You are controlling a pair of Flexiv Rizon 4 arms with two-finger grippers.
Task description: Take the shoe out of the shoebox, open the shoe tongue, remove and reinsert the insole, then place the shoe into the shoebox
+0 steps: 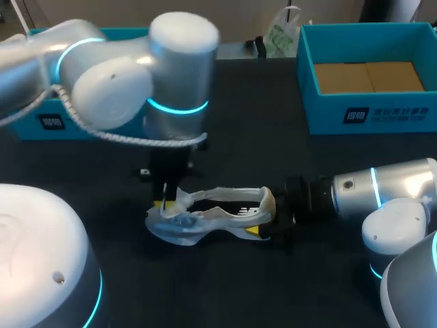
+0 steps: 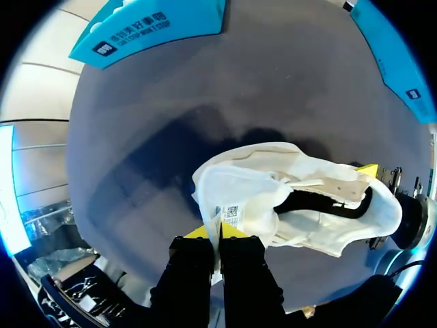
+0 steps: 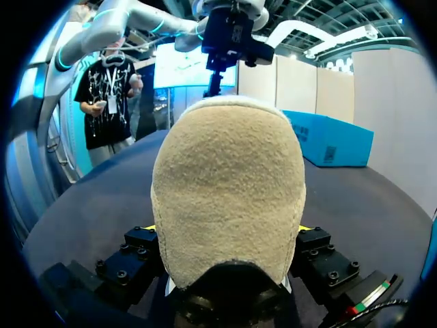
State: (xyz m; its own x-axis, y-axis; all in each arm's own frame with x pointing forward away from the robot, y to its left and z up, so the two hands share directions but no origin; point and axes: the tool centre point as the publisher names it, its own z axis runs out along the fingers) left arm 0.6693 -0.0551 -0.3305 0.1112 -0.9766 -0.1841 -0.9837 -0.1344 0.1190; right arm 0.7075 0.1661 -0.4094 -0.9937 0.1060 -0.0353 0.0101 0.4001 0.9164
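Now left jaws pinch the shoe's [image 2: 307,229] labelled tongue [image 2: 226,216].

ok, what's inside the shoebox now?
The shoebox holds only brown cardboard on its floor. Its near wall hides the floor's front strip. The shoe lies outside, on the table.

Left gripper [image 1: 166,202] hangs vertical, fingers [image 2: 194,263] pinched; right gripper [image 1: 268,216] lies horizontal, fingers spread apart.
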